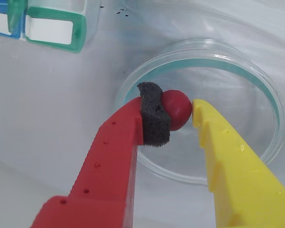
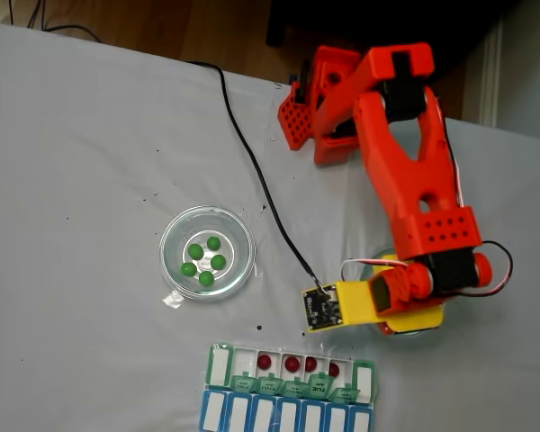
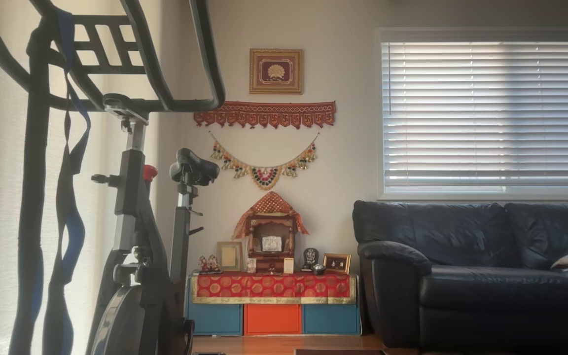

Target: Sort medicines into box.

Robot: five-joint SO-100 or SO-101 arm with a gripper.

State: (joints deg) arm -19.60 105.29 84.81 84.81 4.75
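Observation:
In the wrist view my gripper (image 1: 180, 114) is shut on a red pill (image 1: 176, 109), pinched between the foam pad of the red finger (image 1: 153, 121) and the yellow finger (image 1: 213, 137), above a clear glass dish (image 1: 256, 80). The fixed view shows the gripper (image 2: 405, 315) over that dish (image 2: 430, 333), right of the box. The box (image 2: 288, 396) lies at the bottom, its green-lidded row holding several red pills (image 2: 264, 361); its corner (image 1: 57, 26) appears top left in the wrist view. Several green pills (image 2: 204, 261) lie in another glass dish (image 2: 238, 229) on the left.
A black cable (image 2: 252, 171) runs across the white cloth from the table's back edge to the wrist camera board (image 2: 322, 309). The other view shows a living room with an exercise bike (image 3: 136, 222) and a sofa (image 3: 476, 271), not the table.

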